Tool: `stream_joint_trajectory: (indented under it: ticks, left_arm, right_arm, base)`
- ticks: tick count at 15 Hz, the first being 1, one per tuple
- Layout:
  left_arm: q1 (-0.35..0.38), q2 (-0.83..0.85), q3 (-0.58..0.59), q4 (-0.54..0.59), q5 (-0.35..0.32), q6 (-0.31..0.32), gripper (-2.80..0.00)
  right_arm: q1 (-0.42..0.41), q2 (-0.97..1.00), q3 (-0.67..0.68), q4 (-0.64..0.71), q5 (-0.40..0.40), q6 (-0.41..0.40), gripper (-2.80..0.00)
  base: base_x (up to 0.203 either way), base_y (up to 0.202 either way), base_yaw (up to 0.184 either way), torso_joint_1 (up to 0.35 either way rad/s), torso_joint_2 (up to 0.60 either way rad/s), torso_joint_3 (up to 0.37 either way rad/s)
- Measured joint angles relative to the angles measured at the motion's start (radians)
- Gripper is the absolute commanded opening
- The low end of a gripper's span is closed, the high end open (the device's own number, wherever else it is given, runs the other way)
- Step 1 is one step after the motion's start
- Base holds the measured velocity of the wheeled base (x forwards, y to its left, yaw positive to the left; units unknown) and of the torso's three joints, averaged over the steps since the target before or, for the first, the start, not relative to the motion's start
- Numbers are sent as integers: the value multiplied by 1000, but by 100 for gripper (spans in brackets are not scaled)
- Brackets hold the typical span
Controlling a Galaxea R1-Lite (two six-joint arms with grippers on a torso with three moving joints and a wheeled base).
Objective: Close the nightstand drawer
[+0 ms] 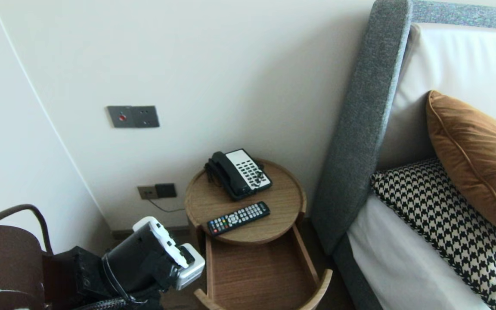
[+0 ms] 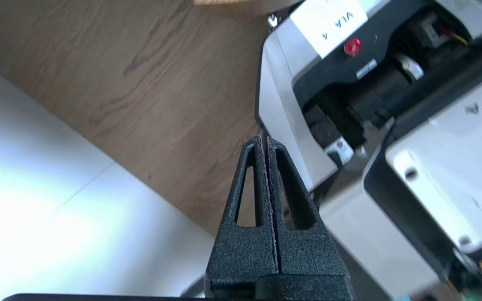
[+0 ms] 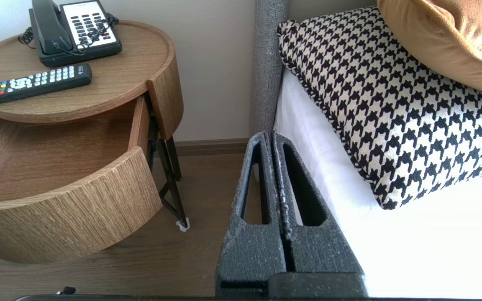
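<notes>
**Open drawer under the round desk, both jaws together**

The drawer [image 1: 258, 271] stands pulled out from under the round wooden desk [image 1: 292, 189], its curved front toward the robot. On the desk's front edge, right above the drawer, the remote control [image 1: 238, 218] lies flat with its buttons up. Behind it, toward the back edge by the wall, sits the black and white telephone [image 1: 239, 173].

The left gripper [image 2: 262, 140] hangs low just beside the drawer's front left corner, apart from it. It is over the wooden floor [image 2: 140, 83] next to the robot's own base [image 2: 291, 138]. Its jaws are pressed together and hold nothing.

The right gripper [image 3: 271, 136] is parked low between the desk and the bed [image 3: 412, 234], jaws together and holding nothing.

On the bed, a houndstooth pillow [image 1: 446, 232] lies under a brown cushion [image 1: 476, 159], against the grey headboard [image 1: 360, 129].
</notes>
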Motion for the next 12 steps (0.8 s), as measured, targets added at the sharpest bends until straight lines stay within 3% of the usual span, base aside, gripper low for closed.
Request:
stream_joint_trajectory:
  ticks: [4, 7, 12]
  left_arm:
    - [0, 54, 81, -148, 0, -12, -280]
    - [0, 127, 95, -243, 1, -77, -280]
    - [-1, 246, 100, -353, 16, -84, -280]
  right_arm:
    - [0, 0, 0, 0, 0, 0, -280]
    - [-1, 0, 0, 0, 0, 0, -280]
    - [0, 0, 0, 0, 0, 0, -280]
  base:
    - [0, 0, 0, 0, 0, 0]
    - [0, 0, 0, 0, 0, 0]
    - [0, 0, 0, 0, 0, 0]
